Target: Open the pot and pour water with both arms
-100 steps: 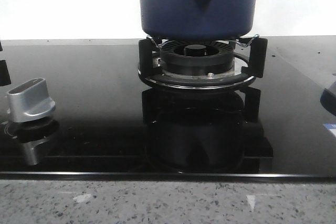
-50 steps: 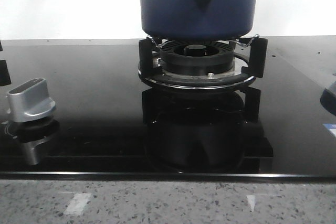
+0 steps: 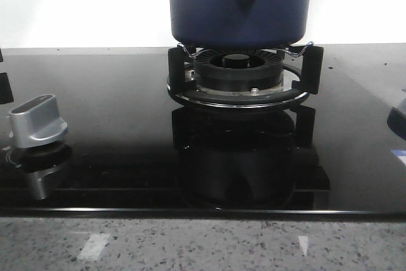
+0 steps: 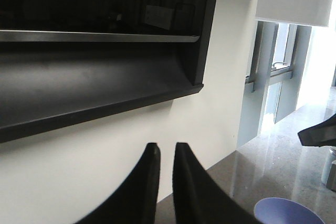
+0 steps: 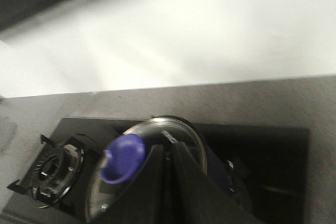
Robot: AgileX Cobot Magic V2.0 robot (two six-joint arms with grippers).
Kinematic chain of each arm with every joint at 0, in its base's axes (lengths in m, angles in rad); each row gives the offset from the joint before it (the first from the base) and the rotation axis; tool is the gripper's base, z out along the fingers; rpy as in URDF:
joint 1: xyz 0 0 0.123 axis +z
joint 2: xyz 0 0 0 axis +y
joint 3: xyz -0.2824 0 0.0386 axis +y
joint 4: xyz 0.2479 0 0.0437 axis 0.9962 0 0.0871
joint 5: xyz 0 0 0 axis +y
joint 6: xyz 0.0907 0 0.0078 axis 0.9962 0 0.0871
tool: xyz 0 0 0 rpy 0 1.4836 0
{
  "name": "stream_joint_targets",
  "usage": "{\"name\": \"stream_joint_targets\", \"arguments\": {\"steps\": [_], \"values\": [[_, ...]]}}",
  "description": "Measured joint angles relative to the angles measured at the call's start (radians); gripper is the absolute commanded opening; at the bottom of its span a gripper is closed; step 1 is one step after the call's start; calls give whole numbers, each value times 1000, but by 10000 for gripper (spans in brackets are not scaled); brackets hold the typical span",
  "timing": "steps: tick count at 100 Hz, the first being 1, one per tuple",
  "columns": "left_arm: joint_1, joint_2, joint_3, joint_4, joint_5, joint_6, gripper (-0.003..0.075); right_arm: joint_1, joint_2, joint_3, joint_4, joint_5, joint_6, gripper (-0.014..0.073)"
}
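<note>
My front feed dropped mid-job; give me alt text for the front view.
A dark-blue pot sits on the black burner of a glossy black stovetop, its top cut off by the frame. A silver knob stands at the left; no arms are visible.

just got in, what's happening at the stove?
The pot sits on the burner. The right gripper is over the glass lid, still on the pot. The left gripper hangs in the air facing the wall, jaws nearly closed on nothing. No pouring yet.
</note>
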Motion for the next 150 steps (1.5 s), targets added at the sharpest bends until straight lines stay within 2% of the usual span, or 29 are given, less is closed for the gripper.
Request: {"name": "stream_joint_targets", "arguments": {"steps": [11, 18, 38, 47, 63, 77, 98, 112, 131, 150], "values": [[9, -36, 0, 54, -16, -47, -20, 89, -21, 5, 5, -65, -63, -46], [9, -78, 20, 82, -70, -57, -20, 152, -41, 17, -2, -116, -113, -46], [9, -288, 176, 177, -375, -63, -20, 319, -158, 126, -80, -309, -200, -46], [10, -385, 277, 239, -451, -63, -20, 359, -242, 214, -125, -398, -214, -46], [4, -538, 487, 292, -474, -59, -20, 372, -403, 411, -204, -537, -221, -46], [-10, -675, 702, 228, -501, 13, -20, 372, -570, 606, -223, -593, -221, -46], [-12, -903, 1032, 7, -540, 198, -20, 372, -820, 898, -236, -619, -221, -46], [-12, -1051, 1192, -81, -570, 233, -20, 372, -937, 1039, -236, -631, -225, -46], [-12, -1179, 1286, -153, -581, 240, -20, 372, -1021, 1112, -236, -656, -225, -46], [-12, -1193, 1300, -161, -582, 242, -20, 372, -1023, 1118, -232, -665, -225, -46]]}}
